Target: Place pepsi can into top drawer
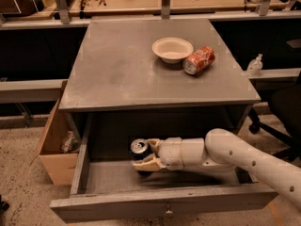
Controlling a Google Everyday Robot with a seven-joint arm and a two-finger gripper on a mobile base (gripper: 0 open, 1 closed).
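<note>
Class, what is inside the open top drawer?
Inside the top drawer: the gripper, opening around the pepsi can. The arm covers the floor's right part; beneath the can is hidden.

A shallow cream round bowl (172, 49) sits on the grey cabinet top (117, 69), with a red-orange drink can (199, 60) lying on its side just beside it. An open brown cardboard box (52, 160) stands on the floor at the cabinet's left. The gripper (144, 155) is low, beneath that top.

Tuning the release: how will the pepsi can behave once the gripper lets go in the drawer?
The gripper, inside the open top drawer, is releasing the upright pepsi can. Tall and narrow, so it may tip if released off-level. Round sides would likely let it roll once down.
</note>
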